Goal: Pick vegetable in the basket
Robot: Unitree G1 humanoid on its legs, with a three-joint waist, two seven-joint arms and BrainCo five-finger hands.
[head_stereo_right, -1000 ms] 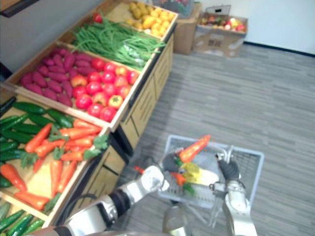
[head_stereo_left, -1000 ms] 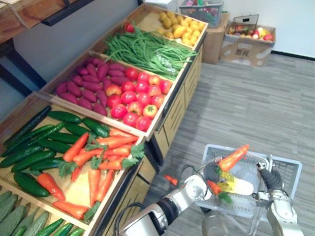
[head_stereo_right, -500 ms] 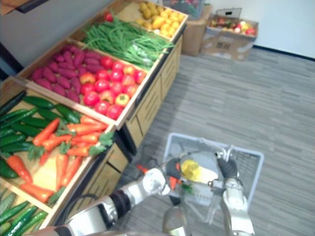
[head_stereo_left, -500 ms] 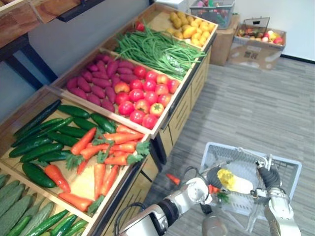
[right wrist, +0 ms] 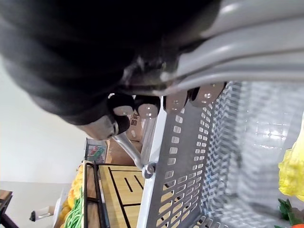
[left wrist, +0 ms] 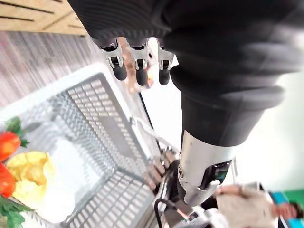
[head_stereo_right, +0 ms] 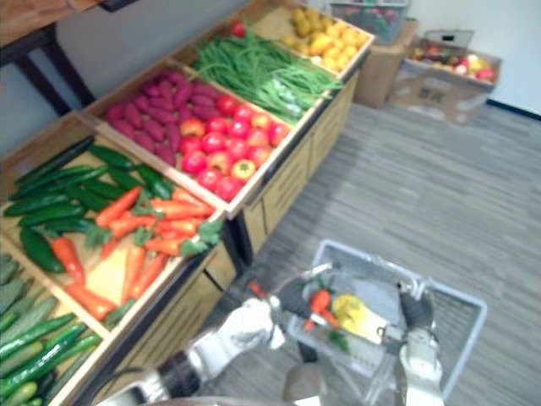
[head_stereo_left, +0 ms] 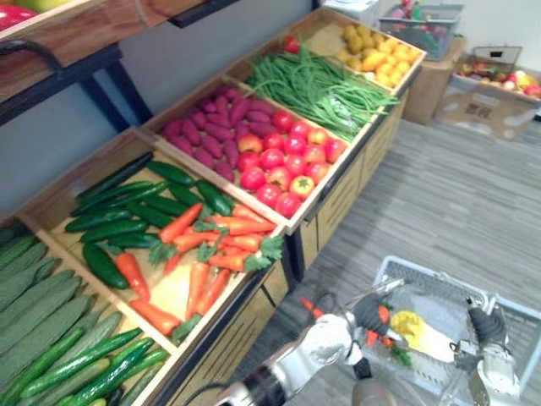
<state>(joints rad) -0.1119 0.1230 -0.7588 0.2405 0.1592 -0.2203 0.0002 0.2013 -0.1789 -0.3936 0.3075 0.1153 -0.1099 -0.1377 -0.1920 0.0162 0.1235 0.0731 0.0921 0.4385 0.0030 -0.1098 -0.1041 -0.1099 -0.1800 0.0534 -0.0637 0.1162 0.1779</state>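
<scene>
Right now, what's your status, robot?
Left robot hand open above basket. Right robot hand shut on handle. Carrot in basket beside napa cabbage. Nothing blocking.

A sloping wooden produce stand (head_stereo_left: pixel 342 199) carries bins of dark cucumbers (head_stereo_left: pixel 127 216), carrots (head_stereo_left: pixel 215 249), purple sweet potatoes (head_stereo_left: pixel 207 127), tomatoes (head_stereo_left: pixel 283 161), green beans (head_stereo_left: pixel 317 85) and yellow produce (head_stereo_left: pixel 380 51), while cardboard boxes (head_stereo_left: pixel 490 89) sit on the grey floor (head_stereo_left: pixel 448 194) beyond
</scene>
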